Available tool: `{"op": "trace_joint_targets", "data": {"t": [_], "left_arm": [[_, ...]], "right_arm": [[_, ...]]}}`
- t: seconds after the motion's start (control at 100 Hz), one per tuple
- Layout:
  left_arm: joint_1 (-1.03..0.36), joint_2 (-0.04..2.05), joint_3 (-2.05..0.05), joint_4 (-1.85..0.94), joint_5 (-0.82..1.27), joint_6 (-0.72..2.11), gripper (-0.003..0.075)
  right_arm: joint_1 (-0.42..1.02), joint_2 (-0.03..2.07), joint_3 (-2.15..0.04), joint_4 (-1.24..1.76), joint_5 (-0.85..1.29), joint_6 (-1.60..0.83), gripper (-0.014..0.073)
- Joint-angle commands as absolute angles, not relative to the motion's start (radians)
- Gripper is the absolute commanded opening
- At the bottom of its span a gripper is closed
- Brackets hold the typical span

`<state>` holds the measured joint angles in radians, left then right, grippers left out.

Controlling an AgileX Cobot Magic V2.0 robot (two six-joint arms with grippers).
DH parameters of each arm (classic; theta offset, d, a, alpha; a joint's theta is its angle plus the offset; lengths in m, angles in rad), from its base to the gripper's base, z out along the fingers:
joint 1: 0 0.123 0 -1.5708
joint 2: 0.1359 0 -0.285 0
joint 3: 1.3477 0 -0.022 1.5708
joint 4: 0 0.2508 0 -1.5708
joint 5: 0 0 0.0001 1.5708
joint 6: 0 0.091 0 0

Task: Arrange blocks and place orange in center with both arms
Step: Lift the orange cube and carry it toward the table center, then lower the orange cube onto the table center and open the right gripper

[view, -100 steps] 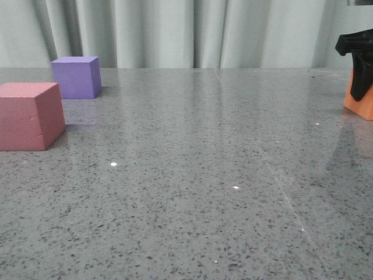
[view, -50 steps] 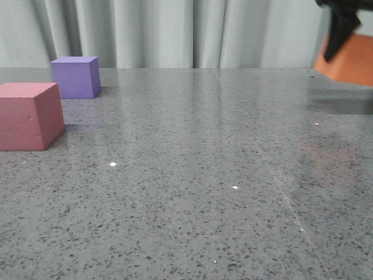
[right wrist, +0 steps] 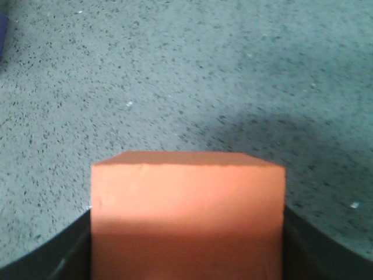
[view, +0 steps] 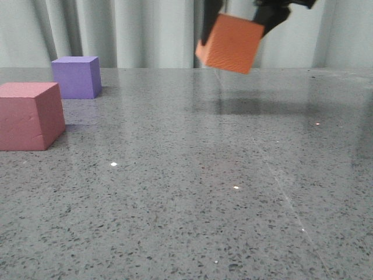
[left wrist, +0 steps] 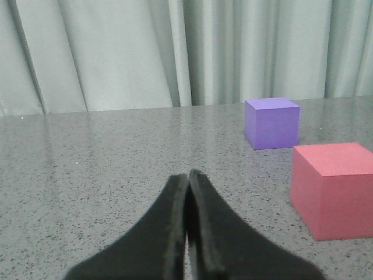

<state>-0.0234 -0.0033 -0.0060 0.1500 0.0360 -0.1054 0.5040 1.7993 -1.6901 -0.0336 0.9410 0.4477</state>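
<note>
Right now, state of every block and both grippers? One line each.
orange cube: held off the table, tilted, clamped in the right gripper.
pinkish-red cube: resting flat on the table, free.
purple cube: resting flat on the table, behind the pinkish-red cube, apart from it.
right gripper: shut on the orange cube, raised above the table.
left gripper: shut, empty, fingers pressed together.

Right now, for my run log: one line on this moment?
right gripper: holds orange cube aloft, tilted | left gripper: shut, empty | purple cube, pink cube: on table
</note>
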Motion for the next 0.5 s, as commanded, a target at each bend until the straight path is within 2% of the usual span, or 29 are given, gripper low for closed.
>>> {"op": "trace_joint_targets", "data": {"t": [0.0, 0.24, 0.49], "left_arm": [[-0.022, -0.037, 0.05, 0.149, -0.041, -0.113, -0.0019], [-0.022, -0.037, 0.05, 0.149, -0.041, -0.113, -0.0019], [-0.022, -0.037, 0.05, 0.149, -0.041, -0.113, -0.0019]], "right_arm": [[0.56, 1.802, -1.778, -0.167, 0.936, 0.562, 0.015], [0.657, 1.931, -1.908, -0.221, 0.971, 0.672, 0.015], [0.682, 2.019, -1.961, -0.221, 0.973, 0.718, 0.015]]}}
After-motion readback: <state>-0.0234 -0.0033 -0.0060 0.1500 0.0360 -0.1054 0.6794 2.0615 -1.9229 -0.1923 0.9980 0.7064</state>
